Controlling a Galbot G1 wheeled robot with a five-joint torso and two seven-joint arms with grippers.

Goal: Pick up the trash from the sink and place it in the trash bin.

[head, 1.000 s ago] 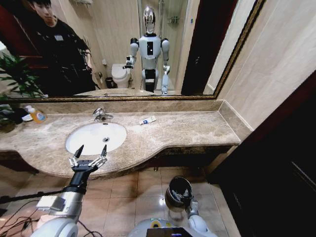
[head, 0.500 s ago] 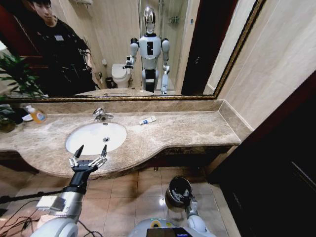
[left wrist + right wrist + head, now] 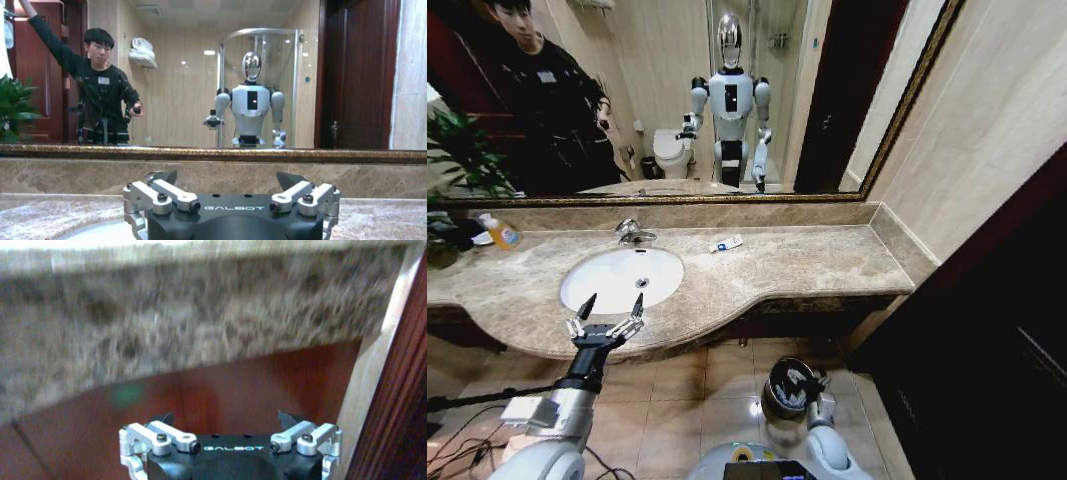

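- Left tool (image 3: pixel 612 305) sits at the front edge of the desk (image 3: pixel 807 265), just in front of the sink (image 3: pixel 622 277); fingers spread wide, nothing between them; tips point toward the basin.
- Left wrist view: same left tool (image 3: pixel 227 181), jaws wide apart, empty; aimed at the mirror above the desk's back ledge.
- Right tool (image 3: pixel 812 392) is raised well above the floor, above the trash bin's rim; some whitish bits show in or over the bin mouth; can't tell what they are, nor whether the tool touches them.
- Right wrist view: right tool (image 3: pixel 227 419) w/ fingertips wide apart, nothing held; it faces the underside of the desk's marble front edge and dark red panelling below; view is blurred.
- Sink: white oval basin, looks bare inside; chrome tap (image 3: pixel 632 233) at its back rim.
- Trash: one small white-and-blue tube (image 3: pixel 725 243) lies flat on the desk, to the right of the tap, near the back ledge, apart from the sink.
- Bottle of orange liquid (image 3: pixel 499 233) stands at the far left of the desk, near a green plant (image 3: pixel 457 160).
- Trash bin: dark round bucket w/ shiny rim, on the tiled floor below the desk's front curve.
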